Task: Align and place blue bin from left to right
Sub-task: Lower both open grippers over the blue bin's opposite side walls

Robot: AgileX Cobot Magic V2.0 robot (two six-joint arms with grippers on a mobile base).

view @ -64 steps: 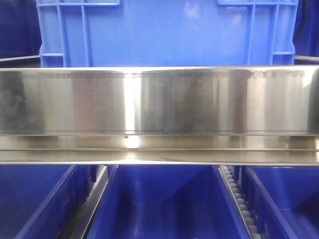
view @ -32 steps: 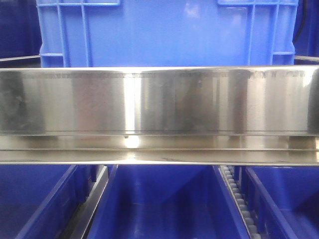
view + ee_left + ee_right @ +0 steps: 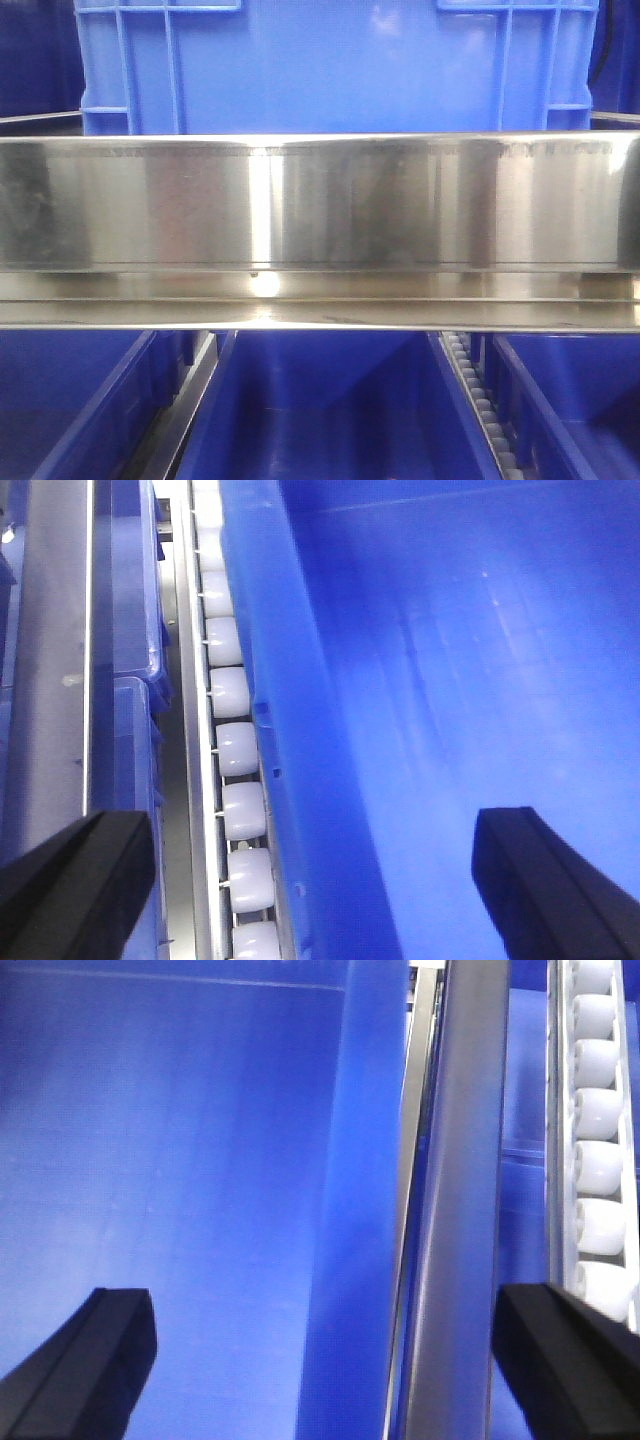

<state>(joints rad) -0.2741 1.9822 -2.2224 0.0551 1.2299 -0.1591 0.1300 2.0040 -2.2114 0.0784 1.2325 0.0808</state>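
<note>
Left gripper [image 3: 310,825]: spread wide and pinching nothing. Its 2 black fingers [image 3: 80,880] hang either side of a blue side wall [image 3: 300,740], a stance I judge lets them close on that wall.
Under the left gripper: the wall runs away between the fingers. The bin's bare inside [image 3: 480,660] lies below 1 finger. A line of white rollers [image 3: 235,750] sits just outside the wall, toward the other finger.
Past the outer finger: a darker neighbour bin [image 3: 130,630], then a steel rail [image 3: 50,680].
Right gripper [image 3: 320,1300]: also spread and empty, in a mirrored stance. 1 finger is over a smooth blue inside. The other is over a roller track [image 3: 595,1160], with the opposite wall [image 3: 350,1210] and a grey metal bar [image 3: 460,1210] between them.
Why 2 arms: the crate looks too broad for 1 grip. Taking a wall on each side should keep it square while it is shifted and lined up.
Which bin: no ribs show at the wrists. The walls read lighter than the neighbour, so I judge this is the task's crate, lying between the 2 grippers. I cannot confirm it.
Front view, near: dark tapered bins [image 3: 320,420] lie in lanes below, with neither gripper in sight.
Front view, middle: a steel band [image 3: 320,200] crosses the whole width.
Blue bin [image 3: 340,70]: farthest away, upright on the level above the band, roughly centred, with ribbed frames at both corners.
</note>
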